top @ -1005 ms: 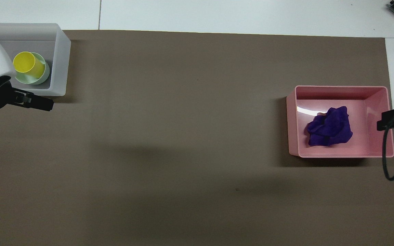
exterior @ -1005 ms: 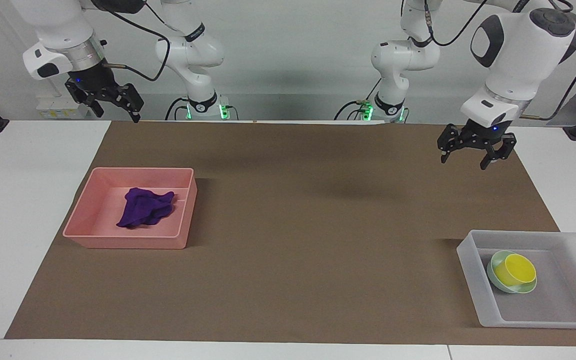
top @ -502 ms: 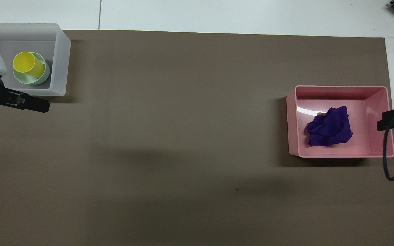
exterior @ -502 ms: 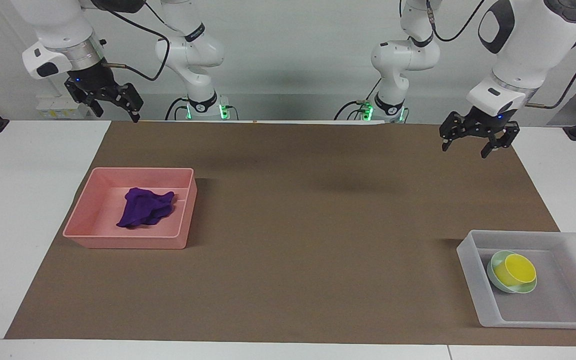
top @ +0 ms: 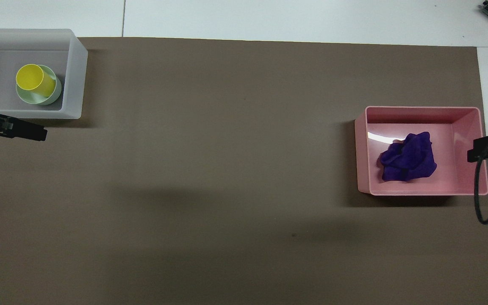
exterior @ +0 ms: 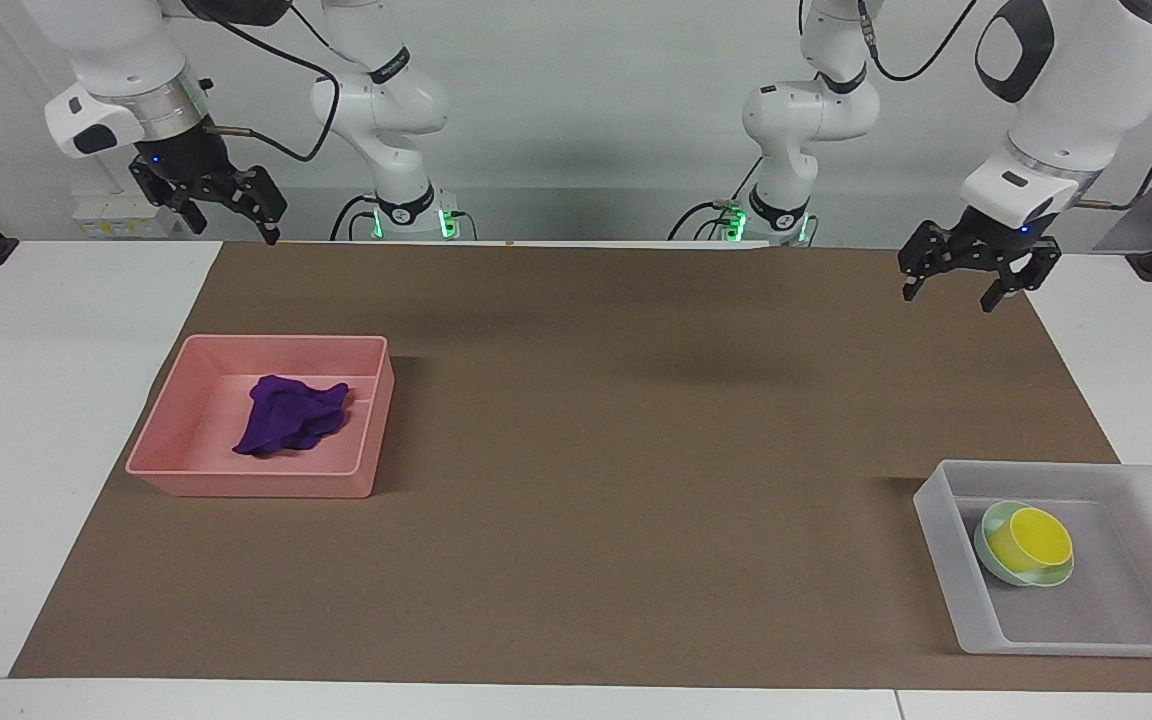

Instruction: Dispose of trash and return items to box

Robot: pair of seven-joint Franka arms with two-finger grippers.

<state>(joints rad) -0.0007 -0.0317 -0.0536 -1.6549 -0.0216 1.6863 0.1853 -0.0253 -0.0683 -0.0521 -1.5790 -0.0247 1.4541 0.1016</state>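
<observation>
The purple rag lies crumpled inside the pink bin. In the frosted white box, the yellow cup sits in the mint-green bowl. My left gripper hangs open and holds nothing, high over the mat at the left arm's end. At the right arm's end, my right gripper waits open and holding nothing, raised over the mat.
A brown mat covers the middle of the white table. The pink bin stands toward the right arm's end, the box toward the left arm's end and farther from the robots.
My left gripper has risen and drawn away from the box, toward the left arm's end of the table. The right arm, the rag, the cup and the bowl have not moved.
</observation>
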